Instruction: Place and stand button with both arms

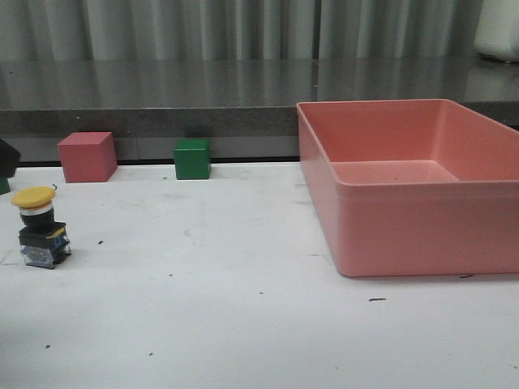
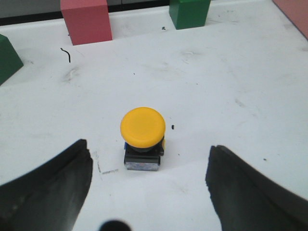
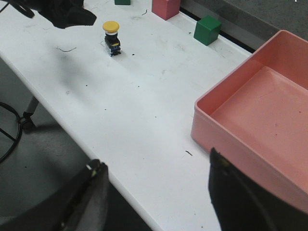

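The button (image 1: 39, 227) stands upright on its black-and-bluish base at the left of the white table, yellow cap on top. In the left wrist view the button (image 2: 143, 137) stands free between the lines of the two black fingers and touches neither. My left gripper (image 2: 148, 148) is open and empty, close to the button. Only a black corner of it (image 1: 6, 156) shows in the front view. My right gripper (image 3: 154, 161) is open and empty over the table's near edge, far from the button (image 3: 111, 36). It is out of the front view.
A red cube (image 1: 87, 156) and a green cube (image 1: 192, 159) stand at the back of the table. A second green cube (image 2: 7, 57) sits at the far left. A large empty pink bin (image 1: 405, 231) takes up the right side, close to my right gripper's finger (image 3: 240, 192).
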